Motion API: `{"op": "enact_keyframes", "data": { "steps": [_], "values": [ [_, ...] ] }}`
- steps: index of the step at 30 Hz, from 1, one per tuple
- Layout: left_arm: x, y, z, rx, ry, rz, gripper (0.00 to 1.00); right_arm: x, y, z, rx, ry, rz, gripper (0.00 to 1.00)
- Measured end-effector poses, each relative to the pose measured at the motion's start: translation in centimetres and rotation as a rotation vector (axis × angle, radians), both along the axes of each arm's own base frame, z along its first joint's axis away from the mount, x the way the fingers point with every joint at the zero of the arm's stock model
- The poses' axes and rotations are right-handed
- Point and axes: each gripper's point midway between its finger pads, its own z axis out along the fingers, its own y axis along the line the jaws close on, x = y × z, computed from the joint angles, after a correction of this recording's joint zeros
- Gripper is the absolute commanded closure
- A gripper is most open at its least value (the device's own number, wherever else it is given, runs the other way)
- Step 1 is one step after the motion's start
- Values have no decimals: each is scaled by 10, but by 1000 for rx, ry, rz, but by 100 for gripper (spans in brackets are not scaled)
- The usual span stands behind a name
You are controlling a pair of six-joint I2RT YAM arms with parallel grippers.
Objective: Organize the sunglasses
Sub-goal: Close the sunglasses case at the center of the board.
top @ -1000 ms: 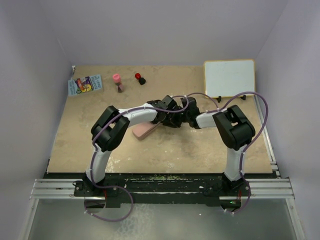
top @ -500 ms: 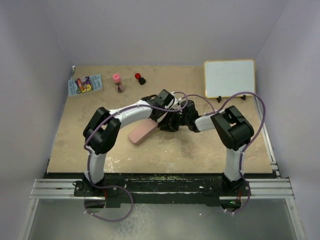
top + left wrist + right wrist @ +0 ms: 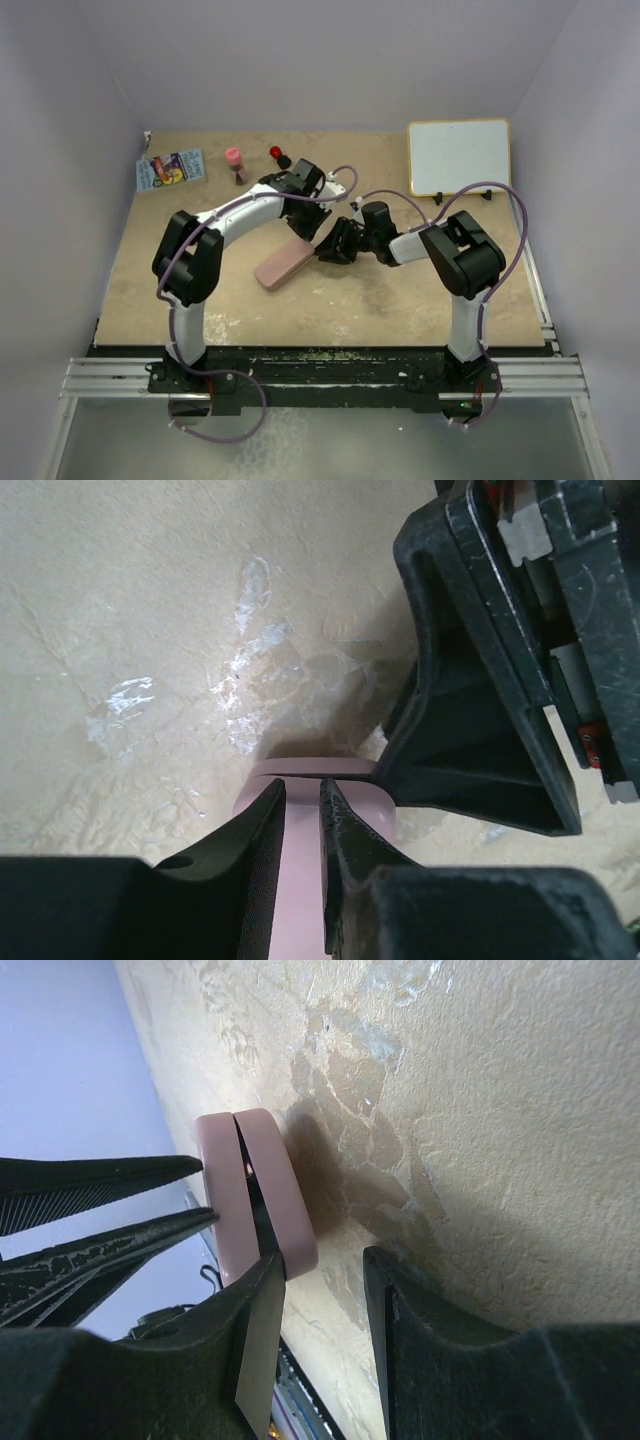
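The sunglasses cannot be seen in any view. The pink case (image 3: 281,266) lies under both grippers, its seam slightly ajar and dark in both wrist views. Since a second ago the left arm (image 3: 240,212) has swung back. The left gripper (image 3: 300,786) has its jaws nearly together above the case. The right gripper (image 3: 320,1260) has its jaws apart at the case's end.

White arms (image 3: 245,212) with black joints (image 3: 195,265), looped purple cables (image 3: 214,439).
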Motion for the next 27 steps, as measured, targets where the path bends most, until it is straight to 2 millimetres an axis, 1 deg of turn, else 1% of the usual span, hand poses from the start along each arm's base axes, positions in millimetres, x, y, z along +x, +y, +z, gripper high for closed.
{"op": "enact_keyframes", "data": {
  "steps": [5, 6, 7, 9, 10, 17, 21, 24, 27],
  "values": [
    [-8, -6, 1, -65, 56, -27, 74, 0, 0, 0, 1, 4, -2, 56],
    [-10, -7, 1, -73, 64, -34, 72, 0, 0, 0, 2, 4, -2, 56],
    [-12, -8, 1, -80, 73, -40, 68, 0, 0, 0, 2, 5, -3, 56],
    [-17, -10, -1, -90, 89, -52, 55, 0, 0, 0, 2, 6, -4, 56],
    [-20, -10, -2, -93, 99, -58, 54, 0, 0, 0, 2, 6, -4, 56],
    [-25, -8, -5, -88, 120, -62, 53, 0, 0, 0, 3, 7, -4, 56],
    [-30, -3, -9, -70, 137, -60, 54, 0, 0, 0, 2, 10, -7, 56],
    [-37, 2, -16, -53, 154, -64, 55, 0, 0, 0, 3, 12, -10, 56],
    [-40, 5, -15, -50, 149, -69, 55, 1, -1, 0, 4, 13, -13, 56]
  ]
}}
